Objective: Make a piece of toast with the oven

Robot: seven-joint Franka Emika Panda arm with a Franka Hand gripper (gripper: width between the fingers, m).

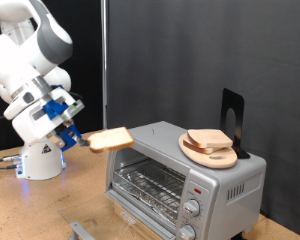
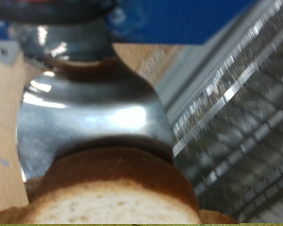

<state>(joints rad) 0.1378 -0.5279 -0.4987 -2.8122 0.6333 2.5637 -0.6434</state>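
Though fingertips hidden, pincer (image 1: 80, 138) clamped on metal utensil holding toast (image 1: 109, 139), just beside oven (image 1: 185, 175), w/ door obscured.

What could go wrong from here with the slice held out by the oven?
1. The metal utensil holds the slice by one edge only; soft bread may sag or tear loose.
2. The slice hangs level with the oven top corner, so it could clip that corner.

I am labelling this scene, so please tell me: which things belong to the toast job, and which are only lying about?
Job: flat pale bread slice with tan crust, held by the metal utensil in the gripper; boxy silver toaster oven.

Lying about: round wooden board with more slices on the oven; black stand.
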